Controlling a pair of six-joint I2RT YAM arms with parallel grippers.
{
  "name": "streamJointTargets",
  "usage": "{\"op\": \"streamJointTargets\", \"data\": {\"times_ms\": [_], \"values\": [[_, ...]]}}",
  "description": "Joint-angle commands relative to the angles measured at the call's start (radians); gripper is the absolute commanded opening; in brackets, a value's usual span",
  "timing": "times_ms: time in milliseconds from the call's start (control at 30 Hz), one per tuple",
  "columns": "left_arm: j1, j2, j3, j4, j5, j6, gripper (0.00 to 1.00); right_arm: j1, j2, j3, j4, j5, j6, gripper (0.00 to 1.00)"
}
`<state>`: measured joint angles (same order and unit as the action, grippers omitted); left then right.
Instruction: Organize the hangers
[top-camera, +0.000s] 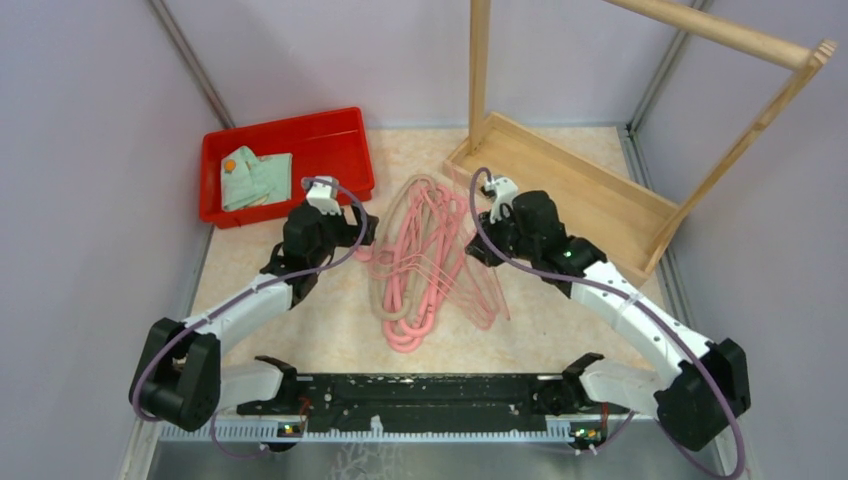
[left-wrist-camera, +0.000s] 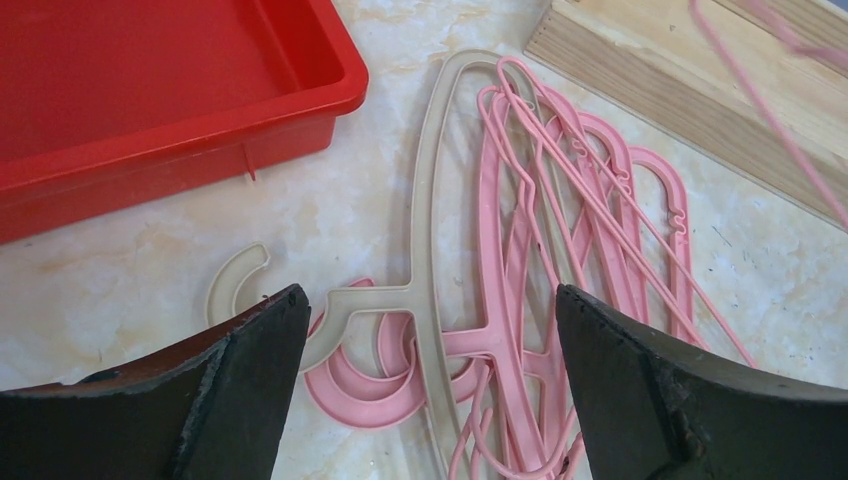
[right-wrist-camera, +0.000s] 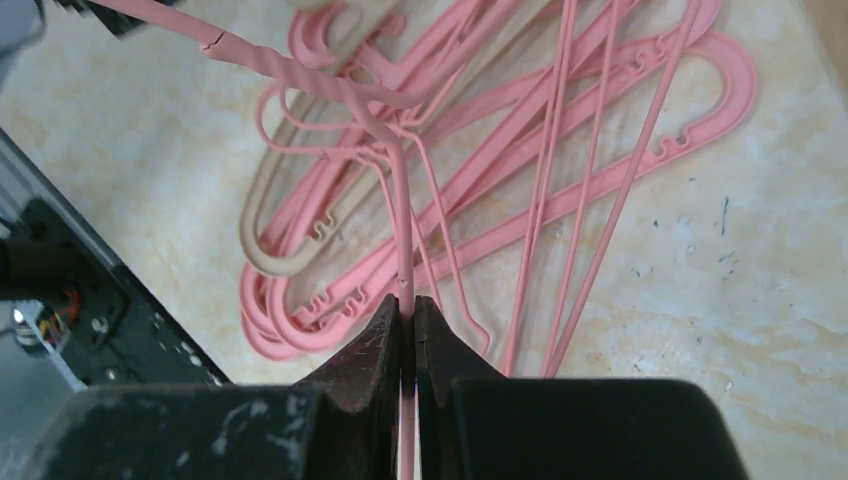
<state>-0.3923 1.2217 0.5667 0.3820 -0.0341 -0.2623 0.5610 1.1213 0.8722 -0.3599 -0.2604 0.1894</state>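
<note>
A pile of hangers (top-camera: 420, 262) lies on the marble tabletop between my arms. Most are pink, some flat plastic, some thin wire. A beige hanger (left-wrist-camera: 432, 200) lies across the pink ones (left-wrist-camera: 590, 210), its hook by my left finger. My left gripper (left-wrist-camera: 430, 335) is open and empty, hovering over the hooks at the pile's left side (top-camera: 366, 230). My right gripper (right-wrist-camera: 408, 305) is shut on a thin pink wire hanger (right-wrist-camera: 404, 220) and holds it above the pile's right side (top-camera: 482, 248). Its wire also crosses the left wrist view (left-wrist-camera: 775, 115).
A red tray (top-camera: 330, 150) with a folded green cloth (top-camera: 255, 178) stands at the back left; its rim (left-wrist-camera: 200, 140) is close to my left gripper. A wooden rack with a post (top-camera: 479, 70), top bar and base box (left-wrist-camera: 690, 90) stands at the back right.
</note>
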Motion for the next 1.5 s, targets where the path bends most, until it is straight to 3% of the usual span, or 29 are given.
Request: {"op": "streamJointTargets", "data": {"times_ms": [0,267,567,833,1200,1467], "values": [[0.0,0.003,0.043,-0.004,0.003,-0.013,0.97,-0.013,-0.111,0.031,0.199,0.119,0.165,0.0],[0.001,0.005,0.065,-0.024,0.047,-0.012,0.97,-0.043,-0.204,-0.053,0.556,0.485,0.255,0.0],[0.001,-0.001,0.108,-0.063,0.063,-0.006,0.96,-0.188,0.069,0.172,0.851,0.459,0.28,0.0],[0.0,-0.011,0.109,-0.063,0.031,-0.001,0.96,-0.202,0.27,0.494,0.865,0.351,0.273,0.0],[0.0,0.01,0.119,-0.057,0.042,0.0,0.96,-0.22,0.512,0.82,0.775,0.382,0.252,0.0],[0.0,0.008,0.114,-0.06,0.034,0.018,0.96,-0.279,0.646,0.885,0.848,0.37,0.334,0.0]]}}
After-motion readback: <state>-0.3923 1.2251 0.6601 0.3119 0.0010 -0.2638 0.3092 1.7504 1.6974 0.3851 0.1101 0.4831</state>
